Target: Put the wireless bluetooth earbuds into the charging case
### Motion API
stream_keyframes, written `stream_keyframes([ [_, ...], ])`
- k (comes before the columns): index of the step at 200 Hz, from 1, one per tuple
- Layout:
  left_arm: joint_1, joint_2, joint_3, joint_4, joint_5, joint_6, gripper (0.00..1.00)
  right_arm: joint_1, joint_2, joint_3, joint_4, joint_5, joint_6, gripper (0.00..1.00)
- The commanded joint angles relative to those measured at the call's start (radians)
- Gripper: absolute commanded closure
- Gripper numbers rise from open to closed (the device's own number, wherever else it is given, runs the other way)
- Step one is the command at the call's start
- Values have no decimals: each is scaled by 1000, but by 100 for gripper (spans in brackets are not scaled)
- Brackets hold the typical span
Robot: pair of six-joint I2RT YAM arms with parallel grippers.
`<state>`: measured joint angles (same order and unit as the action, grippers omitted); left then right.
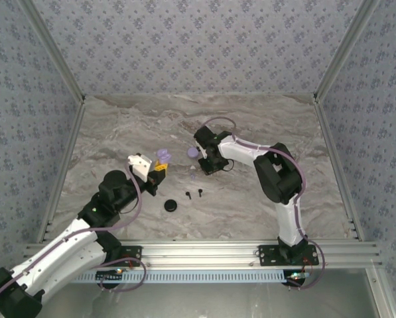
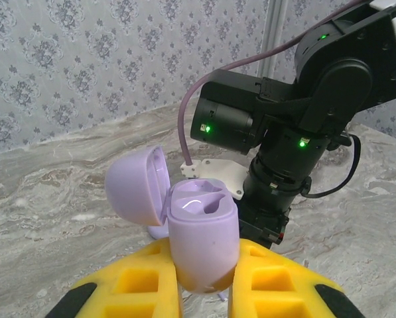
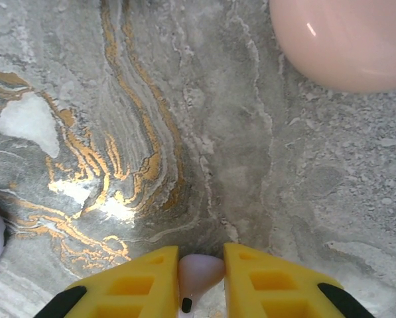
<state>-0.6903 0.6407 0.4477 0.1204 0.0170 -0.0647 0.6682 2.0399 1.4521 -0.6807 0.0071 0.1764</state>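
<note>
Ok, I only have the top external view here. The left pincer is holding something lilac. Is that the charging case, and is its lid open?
Observer: Yes. In the left wrist view the left pincer is shut on the lilac charging case, and its lid stands open to one side.
Operator: And the right pincer, is anything in it?
Observer: In the right wrist view the right pincer is shut on a pale pinkish earbud, with the marble table just beneath.
Operator: Anything close by?
Observer: A pale pink rounded thing lies on the table ahead of that pincer, apart from it.
</note>
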Motion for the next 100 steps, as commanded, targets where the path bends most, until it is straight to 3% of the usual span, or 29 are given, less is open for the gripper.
stream_keyframes([
  [1, -6, 13, -6, 84, 16, -20, 100, -9, -119, -46, 14, -19, 3, 76],
  [100, -5, 275, 118, 362, 236, -45, 100, -75, -787, -213, 265, -276, 72, 76],
])
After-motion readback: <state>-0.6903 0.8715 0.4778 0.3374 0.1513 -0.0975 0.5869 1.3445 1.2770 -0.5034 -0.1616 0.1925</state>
